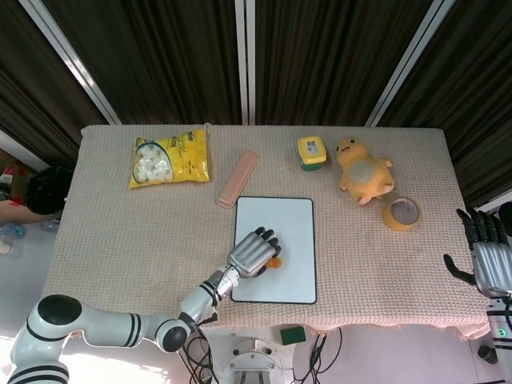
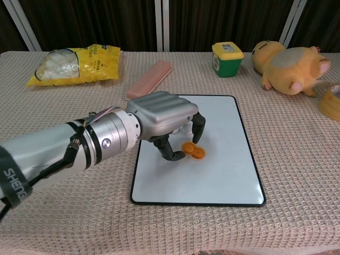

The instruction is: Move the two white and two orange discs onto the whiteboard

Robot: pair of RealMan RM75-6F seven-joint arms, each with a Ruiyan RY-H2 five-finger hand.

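One orange disc lies on the whiteboard [image 2: 223, 175], and my left hand holds the other over the board; both views show them both; from the head view I see two small orange discs beside the left hand [image 1: 254, 256]. The white discs are hidden in the head view, the hand covers their place, but the chest view shows them partly behind the hand.

From the chest view the left hand [image 2: 164, 119] hangs over the left part of the board, palm down, with its fingers [image 2: 198, 127] curled downward around one orange disc. One dark fingertip comes down just beside the left orange disc, which the hand holds. The forearm reaches in from the lower left, across the cloth-covered table [image 2: 297, 159].

Only the head view shows the right hand [image 1: 488, 260]. It is at the far right edge, beyond the table, fingers apart and pointing up, holding nothing.

At the back of the table are a yellow snack bag [image 1: 169, 158], a pink case [image 1: 238, 178], a small green and yellow tub [image 1: 312, 152], a yellow plush toy [image 1: 364, 170] and a tape roll [image 1: 402, 213].
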